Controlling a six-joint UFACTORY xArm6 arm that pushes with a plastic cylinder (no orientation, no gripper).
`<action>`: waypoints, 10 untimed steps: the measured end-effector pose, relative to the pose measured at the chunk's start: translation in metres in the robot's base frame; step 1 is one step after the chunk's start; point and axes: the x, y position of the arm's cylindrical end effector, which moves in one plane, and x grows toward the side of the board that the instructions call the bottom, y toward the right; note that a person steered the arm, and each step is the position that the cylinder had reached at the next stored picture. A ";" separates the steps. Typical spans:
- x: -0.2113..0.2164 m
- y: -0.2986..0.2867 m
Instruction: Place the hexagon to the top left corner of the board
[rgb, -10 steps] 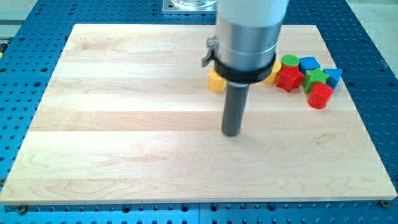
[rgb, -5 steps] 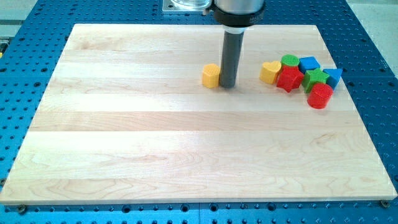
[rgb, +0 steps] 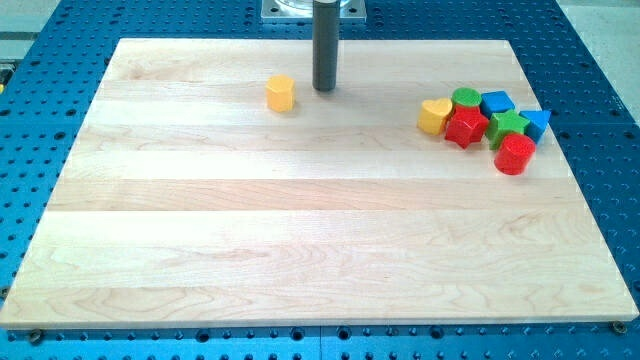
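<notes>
The yellow hexagon block (rgb: 281, 93) lies on the wooden board (rgb: 300, 240), in its upper part, left of centre. My tip (rgb: 323, 88) stands on the board just to the hexagon's right, a small gap away, not touching it. The dark rod rises straight up out of the view's top.
A cluster of blocks lies at the board's upper right: a yellow heart (rgb: 434, 116), a green round block (rgb: 465, 98), a blue block (rgb: 496, 102), a red star-like block (rgb: 465, 127), a green star-like block (rgb: 508, 125), a blue triangle (rgb: 536, 123) and a red cylinder (rgb: 514, 154).
The yellow hexagon has slid left and up the board. My tip has moved up and left with it, from the board's centre to near the top edge.
</notes>
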 end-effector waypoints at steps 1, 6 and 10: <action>0.038 -0.021; 0.029 -0.198; -0.042 -0.133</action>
